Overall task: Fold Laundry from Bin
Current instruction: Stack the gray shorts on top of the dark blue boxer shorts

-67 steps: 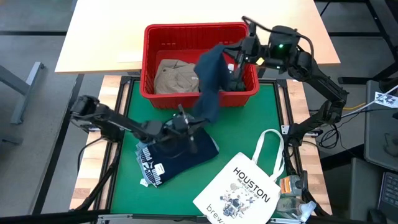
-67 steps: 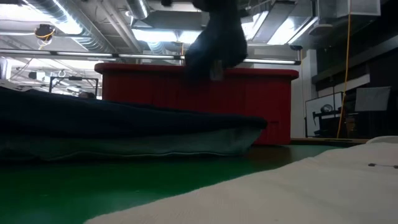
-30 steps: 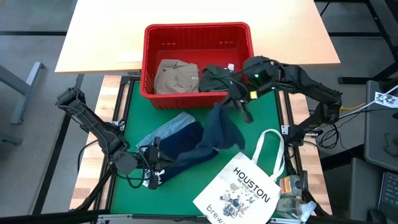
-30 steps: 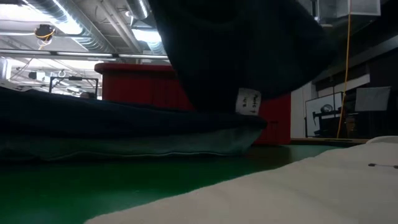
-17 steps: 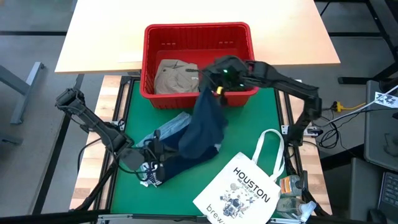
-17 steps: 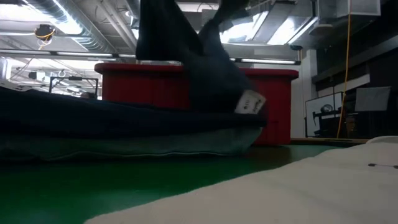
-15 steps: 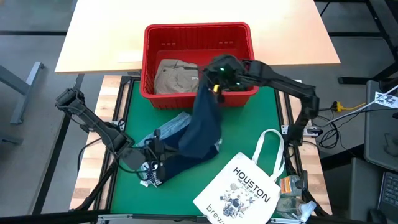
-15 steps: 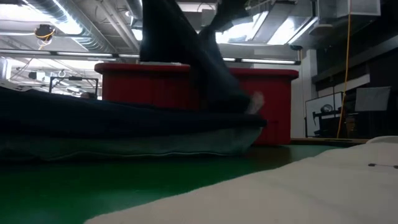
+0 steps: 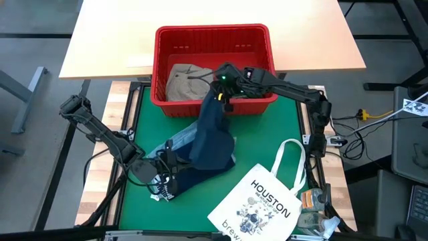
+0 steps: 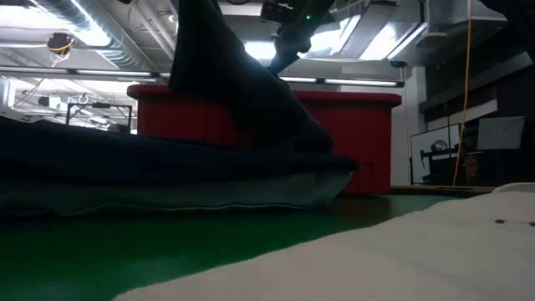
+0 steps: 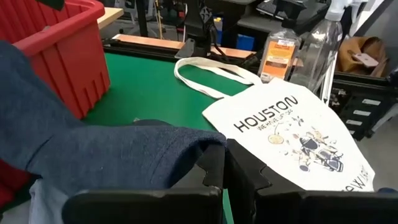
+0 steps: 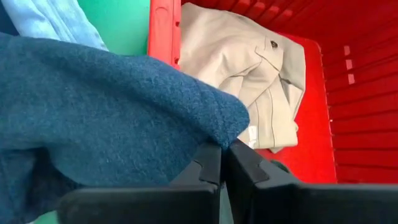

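Observation:
A blue garment [image 9: 210,137] of the laundry stretches from the red bin's near wall down to a pile on the green mat. My right gripper [image 9: 219,99] is shut on its upper end, above the bin's near rim [image 9: 200,105]. My left gripper [image 9: 162,166] is shut on its lower end, high over the pile. The pile is a light blue denim piece [image 9: 179,140] and a navy piece with white print [image 9: 160,187]. A khaki garment [image 9: 189,82] lies in the bin [image 9: 210,32]. My left gripper pinches an edge of the blue garment [image 11: 196,149] between its two fingers, coming in nearly level from the table's left side. That end sits well above the pile. My right gripper pinches a bunched fold at the garment's upper end [image 12: 214,127] between its two fingers, slanting down from the table's right. The cloth hangs below it, lifted clear there, and slopes down toward the pile.
A white tote bag printed HOUSTON [image 9: 262,201] lies on the mat's near right corner, its handles [image 9: 291,157] pointing toward the bin. A light wooden tabletop [image 9: 107,40] surrounds the bin on the far side. Bare green mat [image 9: 281,120] shows right of the garment.
My right gripper has moved toward the table's left, sinking to the bin's near rim and tipping downward, still shut on the blue garment. The garment's upper end swung over with it; the cloth now hangs narrower and steeper. The lower end in my left gripper sank and moved toward the table's left and near edge.

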`<move>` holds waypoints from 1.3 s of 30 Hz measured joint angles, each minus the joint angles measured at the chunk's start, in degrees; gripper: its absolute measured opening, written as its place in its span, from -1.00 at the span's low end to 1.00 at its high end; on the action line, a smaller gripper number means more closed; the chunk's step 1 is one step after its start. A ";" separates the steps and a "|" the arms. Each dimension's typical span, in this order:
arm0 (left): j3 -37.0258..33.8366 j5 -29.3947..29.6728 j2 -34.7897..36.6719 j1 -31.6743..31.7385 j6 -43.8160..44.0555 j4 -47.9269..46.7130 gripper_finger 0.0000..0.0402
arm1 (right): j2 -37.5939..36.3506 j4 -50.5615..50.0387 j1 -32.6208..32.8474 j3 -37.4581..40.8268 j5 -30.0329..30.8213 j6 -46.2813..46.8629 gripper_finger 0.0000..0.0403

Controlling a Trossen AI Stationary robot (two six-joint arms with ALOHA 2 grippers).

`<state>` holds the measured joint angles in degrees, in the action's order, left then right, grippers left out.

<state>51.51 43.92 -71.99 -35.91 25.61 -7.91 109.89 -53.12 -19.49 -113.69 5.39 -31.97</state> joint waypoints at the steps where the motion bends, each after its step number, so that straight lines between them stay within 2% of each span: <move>1: 0.00 0.00 0.00 -0.01 0.00 -0.31 -1.00 | 0.00 -0.10 0.00 0.00 0.00 -0.02 -0.92; 4: 0.00 -0.09 0.00 0.01 0.00 -0.59 -1.00 | 0.00 -1.29 0.00 0.00 0.01 -0.02 -0.79; 8: 0.00 -0.11 0.00 0.01 0.00 -0.69 -1.00 | 0.00 -2.45 0.06 0.00 2.05 -0.02 -0.49; 10: 0.00 -0.11 0.00 0.01 0.00 -0.69 -1.00 | 0.00 -2.83 1.00 0.00 5.96 -0.07 -0.35; 14: 0.00 -0.11 0.00 0.01 0.00 -0.69 -1.00 | -1.54 -6.95 3.60 0.00 18.49 -5.25 -0.17; 16: 0.00 -0.09 0.00 0.01 -0.02 -0.86 -1.00 | -2.89 -11.10 5.29 0.00 21.85 -7.30 -0.14; 18: 0.00 -0.09 0.00 0.01 0.44 -1.26 -1.00 | -4.41 -15.07 6.93 0.00 22.17 -6.43 -0.14; 22: 0.00 0.14 -0.02 -0.01 4.12 -4.35 -1.00 | -7.72 -22.58 10.14 0.00 17.82 -3.03 -0.15; 26: 0.00 0.26 -0.02 0.01 5.79 -5.59 -1.00 | -10.55 -23.35 10.96 -0.06 14.73 -2.23 -0.15; 29: 0.00 0.31 -0.02 -0.01 5.98 -5.52 -1.00 | -11.54 -23.83 10.80 -0.06 14.89 2.96 -0.15; 31: 0.00 0.31 -0.02 0.00 7.13 -5.57 -1.00 | -12.40 -25.59 10.80 -0.04 12.58 7.66 -0.15; 33: 0.00 0.28 -0.02 0.01 8.10 -5.57 -1.00 | -13.33 -27.74 10.88 -0.04 5.75 11.20 -0.15; 36: 0.00 0.31 -0.02 0.01 8.85 -5.55 -1.00 | -13.54 -29.66 10.91 0.88 -8.04 13.84 -0.15; 39: 0.00 0.31 -0.02 0.01 8.84 -5.50 -1.00 | -13.29 -29.47 11.41 3.97 -17.40 13.84 -0.15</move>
<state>51.51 44.23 -72.01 -35.91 34.45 -13.41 96.59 -82.59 -8.08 -109.72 -12.01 -18.12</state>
